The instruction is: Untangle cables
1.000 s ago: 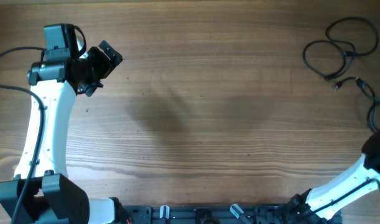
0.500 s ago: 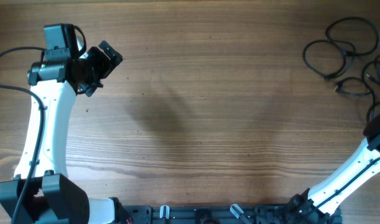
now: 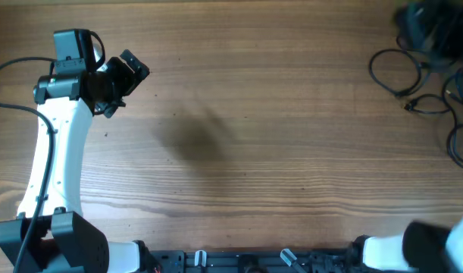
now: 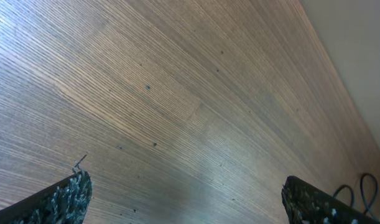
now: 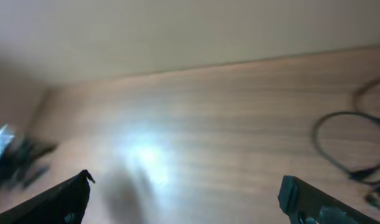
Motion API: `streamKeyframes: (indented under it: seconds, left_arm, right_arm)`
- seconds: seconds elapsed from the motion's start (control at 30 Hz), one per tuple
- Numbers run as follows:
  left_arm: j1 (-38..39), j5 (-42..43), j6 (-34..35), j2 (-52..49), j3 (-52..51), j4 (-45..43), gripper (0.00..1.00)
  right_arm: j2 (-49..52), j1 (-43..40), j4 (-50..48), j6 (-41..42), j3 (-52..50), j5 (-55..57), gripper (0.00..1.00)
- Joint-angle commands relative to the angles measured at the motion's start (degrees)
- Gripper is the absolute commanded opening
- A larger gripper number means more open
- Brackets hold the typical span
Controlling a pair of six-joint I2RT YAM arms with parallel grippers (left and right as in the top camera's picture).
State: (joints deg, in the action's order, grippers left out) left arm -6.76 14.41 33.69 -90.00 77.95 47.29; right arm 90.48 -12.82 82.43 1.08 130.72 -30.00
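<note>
Lying at upper right, cables form loose loops; left gripper, upper left, and right gripper both gape empty.

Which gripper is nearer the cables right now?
Right. The right gripper hovers open near the cables at the right side; the left gripper sits far off at the opposite side.

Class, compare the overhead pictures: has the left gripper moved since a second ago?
No. The left gripper sits in the same spot near the dark speck in the table.
</note>
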Motion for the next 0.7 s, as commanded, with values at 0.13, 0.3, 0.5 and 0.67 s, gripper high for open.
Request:
streamKeyframes:
  seconds: [0.13, 0.3, 0.5, 0.67]
  left_arm:
    - [-0.1, -0.6, -0.9, 0.0, -0.1, 0.0, 1.00]
    - [-0.1, -0.6, -0.9, 0.0, -0.1, 0.0, 1.00]
    - [-0.1, -0.6, -0.9, 0.0, -0.1, 0.0, 1.00]
    - [-0.1, -0.6, -0.9, 0.0, -0.1, 0.0, 1.00]
  right_arm:
    - [-10.6, 19.3, 9.3, 19.9, 0.1, 4.1, 1.00]
    - [-11.9, 19.2, 9.7, 26.7, 0.1, 5.1, 1.00]
    - [-11.9, 19.5, 9.7, 8.4, -0.2, 5.1, 1.00]
    - [-19.0, 19.6, 7.1, 3.5, -17.1, 16.6, 1.00]
